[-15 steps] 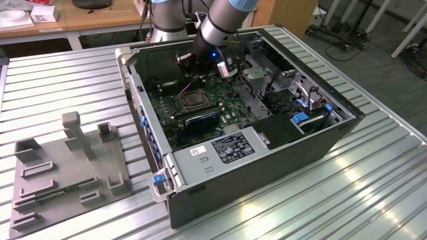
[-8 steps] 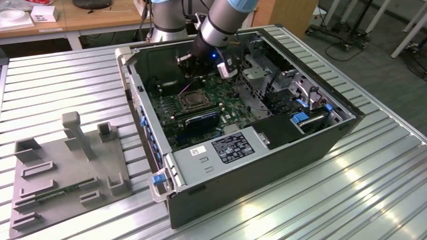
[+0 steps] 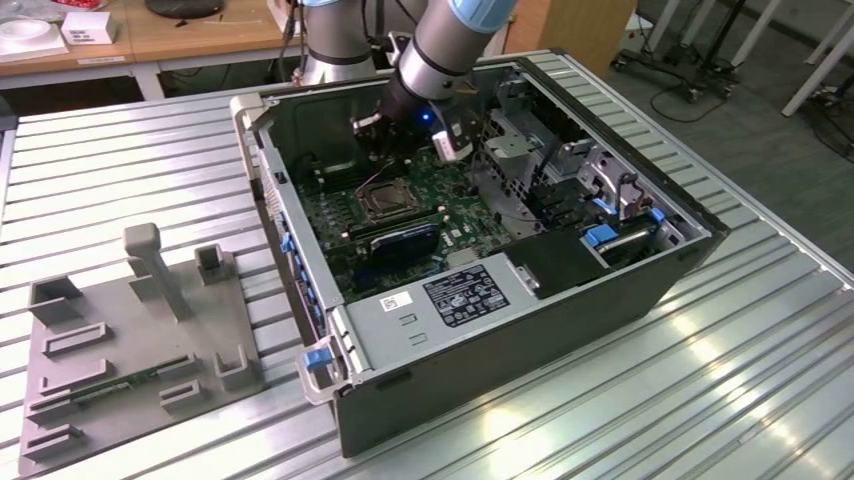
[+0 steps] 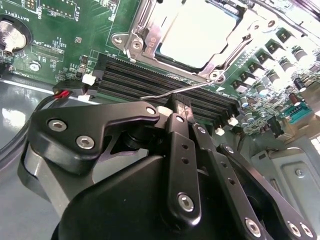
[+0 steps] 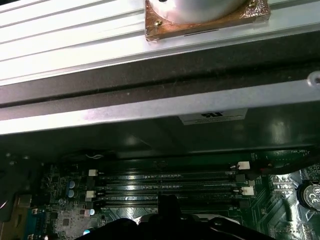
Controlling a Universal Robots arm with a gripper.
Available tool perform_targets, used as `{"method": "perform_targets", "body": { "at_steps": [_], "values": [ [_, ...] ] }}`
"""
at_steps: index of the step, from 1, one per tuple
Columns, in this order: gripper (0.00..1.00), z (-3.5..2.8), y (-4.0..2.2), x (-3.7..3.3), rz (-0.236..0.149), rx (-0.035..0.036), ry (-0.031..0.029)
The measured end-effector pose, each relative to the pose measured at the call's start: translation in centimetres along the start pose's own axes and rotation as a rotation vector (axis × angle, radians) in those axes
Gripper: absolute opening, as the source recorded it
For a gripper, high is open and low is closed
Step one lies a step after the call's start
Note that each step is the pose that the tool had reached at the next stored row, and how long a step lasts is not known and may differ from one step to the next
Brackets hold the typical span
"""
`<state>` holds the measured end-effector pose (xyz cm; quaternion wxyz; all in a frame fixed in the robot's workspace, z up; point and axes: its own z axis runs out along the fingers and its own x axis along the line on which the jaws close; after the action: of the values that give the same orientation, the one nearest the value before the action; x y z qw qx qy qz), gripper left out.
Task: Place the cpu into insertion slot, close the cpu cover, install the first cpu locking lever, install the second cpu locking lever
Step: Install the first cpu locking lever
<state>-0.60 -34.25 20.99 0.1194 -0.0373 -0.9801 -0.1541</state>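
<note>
Hanging beside one thin locking lever (image 4: 170, 92), one hand (image 4: 178, 106), fingers (image 4: 176, 131) together, near one cpu (image 4: 197, 30) framed by one cpu cover (image 4: 150, 25)

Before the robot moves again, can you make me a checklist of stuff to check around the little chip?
1. The cpu lies in the insertion slot: ok.
2. The cpu cover lies flat around it: ok, as far as the second wrist view shows.
3. The locking lever is latched: not ok, its thin wire sticks out over the memory slots.
4. The gripper is shut, close by that lever: ok.
5. The gripper is touching the lever: cannot tell.
</note>
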Motion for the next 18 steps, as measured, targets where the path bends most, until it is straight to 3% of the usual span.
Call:
{"method": "perform_targets", "body": {
  "at_steps": [6, 18],
  "values": [
    [0.11, 0.2, -0.06, -0.05, 0.001, 0.0034, -0.0005],
    [0.11, 0.56, -0.16, -0.48, 0.001, 0.0034, -0.0006]
  ]
}}
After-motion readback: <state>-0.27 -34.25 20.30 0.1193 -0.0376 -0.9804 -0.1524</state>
